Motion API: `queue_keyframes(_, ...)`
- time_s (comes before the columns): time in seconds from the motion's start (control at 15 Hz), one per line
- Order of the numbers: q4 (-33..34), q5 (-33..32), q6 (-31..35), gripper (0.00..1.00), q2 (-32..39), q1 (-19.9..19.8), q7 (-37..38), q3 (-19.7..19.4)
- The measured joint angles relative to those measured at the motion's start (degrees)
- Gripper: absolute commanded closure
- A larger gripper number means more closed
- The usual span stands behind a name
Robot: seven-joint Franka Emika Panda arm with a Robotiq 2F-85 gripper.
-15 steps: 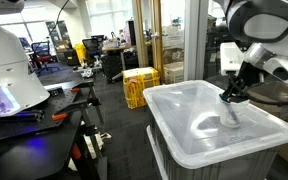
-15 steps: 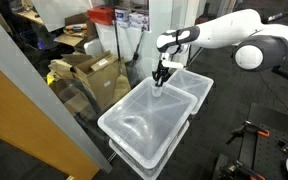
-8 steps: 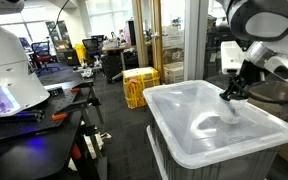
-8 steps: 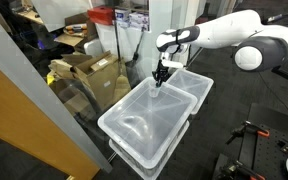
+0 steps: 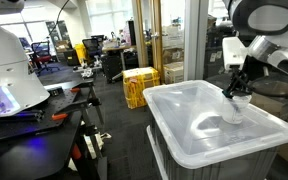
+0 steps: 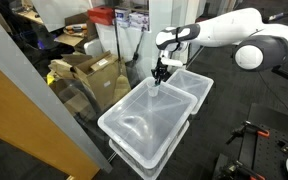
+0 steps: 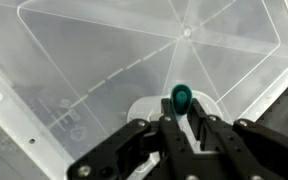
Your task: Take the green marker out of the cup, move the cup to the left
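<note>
In the wrist view the green marker (image 7: 181, 97) shows its dark green cap end-on between my gripper's (image 7: 182, 118) two fingers, which are shut on it. The clear cup (image 7: 149, 108) stands directly below, its pale rim showing around the fingers. In an exterior view my gripper (image 5: 237, 88) hangs just above the cup (image 5: 233, 111), which stands on the translucent white bin lid (image 5: 189, 125). In an exterior view the gripper (image 6: 160, 77) is over the lid's far end; the cup shows just under it there. The marker's tip is still in the cup.
The lid (image 6: 144, 120) tops a stack of bins with a second lidded bin (image 6: 196, 84) beside it. Yellow crates (image 5: 139, 84) and a workbench (image 5: 34, 115) stand to one side, cardboard boxes (image 6: 89, 70) and a glass partition to the other.
My gripper has risen a little above the cup with the marker in it. The cup has shifted a little on the lid.
</note>
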Motion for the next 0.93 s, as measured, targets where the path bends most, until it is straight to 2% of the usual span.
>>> queue_keyframes(0.53, -2.95, 0.0, -0.02, 0.95, -4.31, 0.74, -0.06, 0.01)
queue_keyframes(0.93, -12.07, -0.05, -0.01, 0.95, -11.13, 2.09, -0.08, -0.05)
